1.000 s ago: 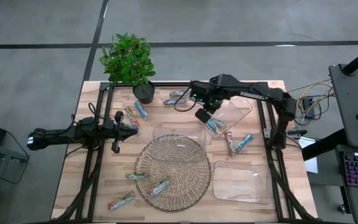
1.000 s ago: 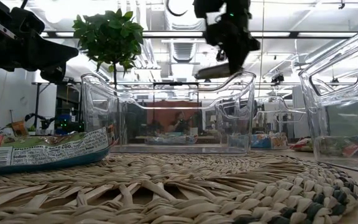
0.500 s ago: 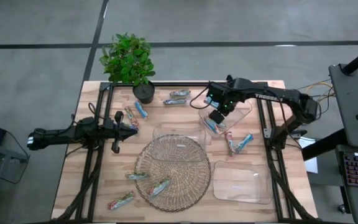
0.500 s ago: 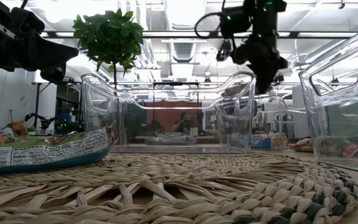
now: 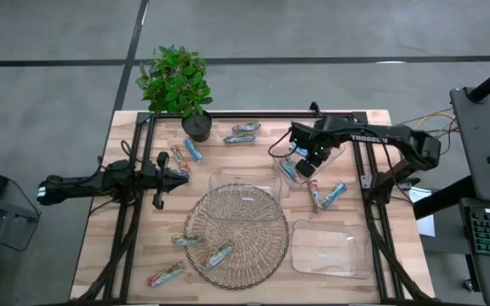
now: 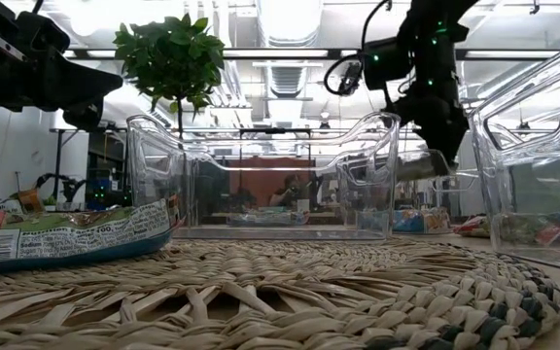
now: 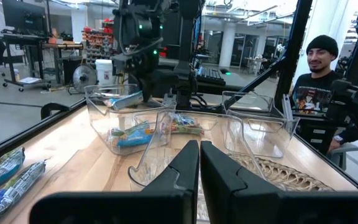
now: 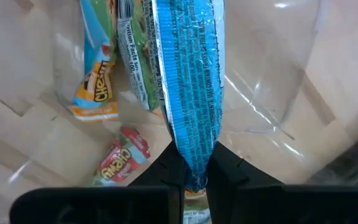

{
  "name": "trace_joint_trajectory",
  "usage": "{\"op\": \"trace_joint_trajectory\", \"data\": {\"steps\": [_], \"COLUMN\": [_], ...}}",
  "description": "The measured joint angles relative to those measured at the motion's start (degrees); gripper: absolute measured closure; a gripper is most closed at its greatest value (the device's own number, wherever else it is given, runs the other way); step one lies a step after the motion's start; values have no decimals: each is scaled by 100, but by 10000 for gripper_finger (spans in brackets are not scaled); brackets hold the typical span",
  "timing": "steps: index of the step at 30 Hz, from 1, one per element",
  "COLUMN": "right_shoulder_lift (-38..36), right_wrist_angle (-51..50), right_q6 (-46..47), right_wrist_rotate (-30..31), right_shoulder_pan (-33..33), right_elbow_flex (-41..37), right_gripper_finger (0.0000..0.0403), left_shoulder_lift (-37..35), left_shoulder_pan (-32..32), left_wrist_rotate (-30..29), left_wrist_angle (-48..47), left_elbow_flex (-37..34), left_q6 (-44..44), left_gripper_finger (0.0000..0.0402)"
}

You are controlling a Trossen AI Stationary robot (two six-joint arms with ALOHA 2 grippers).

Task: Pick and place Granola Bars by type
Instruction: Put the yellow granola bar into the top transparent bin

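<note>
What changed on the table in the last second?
The right gripper, shut on a blue bar, swung rightward from the table's middle to over the far clear tray. The left gripper, the loose bars and the mat stayed put.

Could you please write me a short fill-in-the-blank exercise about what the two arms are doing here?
1. The right gripper is shut on a ____ granola bar.
2. It hangs over a clear ____.
3. The left gripper is ____, holding nothing.
4. The potted plant stands at the table's ____ edge.

Answers: blue; tray; shut; far
</note>
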Motion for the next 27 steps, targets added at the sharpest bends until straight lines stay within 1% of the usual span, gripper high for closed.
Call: {"op": "trace_joint_trajectory", "data": {"steps": [13, 24, 27], "right_shoulder_lift": [369, 796, 794], "right_wrist_angle": [913, 1444, 1464], "right_q6": [-266, -448, -468], "right_wrist_rotate": [0, 2, -4], "right_shoulder_pan": [-129, -314, -309], "right_elbow_flex": [-569, -675, -675], "right_gripper_finger": [379, 378, 366], "left_shoulder_lift": [0, -2, -2], "left_shoulder_pan": [-2, 0, -1], "left_wrist_rotate": [0, 0, -2], "left_wrist_angle": [0, 0, 0], "left_elbow_flex": [0, 0, 0], "left_q6": [-2, -2, -2], "left_gripper_finger": [402, 402, 402]}}
